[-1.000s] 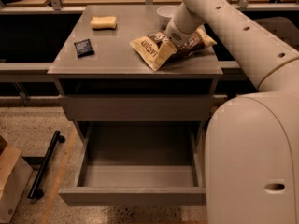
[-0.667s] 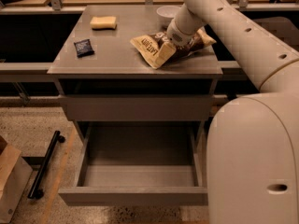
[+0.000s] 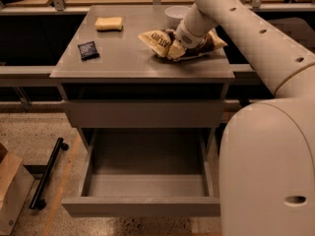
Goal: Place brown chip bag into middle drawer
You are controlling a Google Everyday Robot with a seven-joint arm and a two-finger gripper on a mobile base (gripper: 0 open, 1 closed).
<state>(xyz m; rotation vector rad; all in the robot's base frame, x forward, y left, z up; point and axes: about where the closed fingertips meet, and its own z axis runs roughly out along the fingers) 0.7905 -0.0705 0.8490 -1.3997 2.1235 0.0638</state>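
The brown chip bag point(image 3: 156, 42), dark brown with cream ends, is at the right middle of the grey cabinet top point(image 3: 128, 63). Its left end is tilted up off the surface. My gripper point(image 3: 175, 49) reaches in from the right and is shut on the bag's middle; the bag's right end shows behind the wrist. The middle drawer point(image 3: 140, 206) is pulled fully open below, a deep grey box with nothing in it, directly under the cabinet front.
A white bowl point(image 3: 176, 14) stands just behind the bag. A yellow sponge-like block point(image 3: 109, 23) and a small dark packet point(image 3: 88, 49) lie at the left of the top. A closed grey drawer front point(image 3: 145, 113) sits above the open drawer. My white body point(image 3: 268, 171) fills the right. A black bar point(image 3: 47, 173) and a cardboard box point(image 3: 10, 191) are on the floor at left.
The bag's left end has risen off the cabinet top and the bag has bunched up slightly at the gripper. The drawer has not moved.
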